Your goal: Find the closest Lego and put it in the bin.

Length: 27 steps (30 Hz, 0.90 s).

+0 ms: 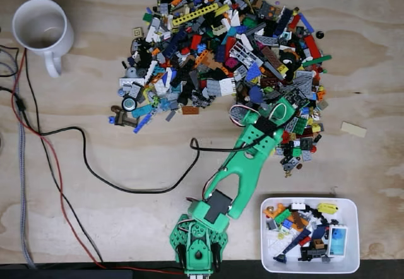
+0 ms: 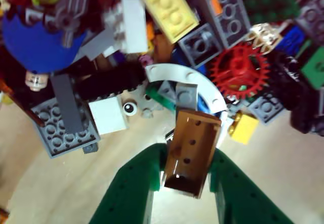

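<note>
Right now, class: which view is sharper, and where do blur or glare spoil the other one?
Fixed view: evenly lit and sharp across the Lego pile and bin. Wrist view: soft, upper bricks and the red gear smeared; pale glare below the brown piece held in the green hand.

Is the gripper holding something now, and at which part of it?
Yes. The gripper holds a brown Lego piece, its fingers pressing the piece's two long sides near the lower end.
</note>
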Each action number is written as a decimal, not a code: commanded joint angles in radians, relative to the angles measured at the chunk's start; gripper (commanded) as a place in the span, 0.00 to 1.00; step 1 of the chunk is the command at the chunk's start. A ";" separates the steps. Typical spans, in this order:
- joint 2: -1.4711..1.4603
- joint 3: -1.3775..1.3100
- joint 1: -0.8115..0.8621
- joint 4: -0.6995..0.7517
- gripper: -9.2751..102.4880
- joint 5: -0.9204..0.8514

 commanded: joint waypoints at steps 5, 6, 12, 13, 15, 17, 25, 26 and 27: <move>0.261 -0.104 0.285 0.086 0.08 -0.103; 0.276 -0.106 0.321 0.095 0.08 -0.117; 0.348 -0.080 0.575 0.121 0.08 -0.210; 0.360 -0.066 0.620 0.117 0.08 -0.224; 0.382 -0.040 0.704 0.120 0.08 -0.261; 0.403 -0.008 0.778 0.101 0.08 -0.285; 0.546 0.219 0.902 0.041 0.21 -0.368; 0.575 0.253 0.902 0.009 0.23 -0.368; 0.604 0.279 0.894 -0.018 0.24 -0.362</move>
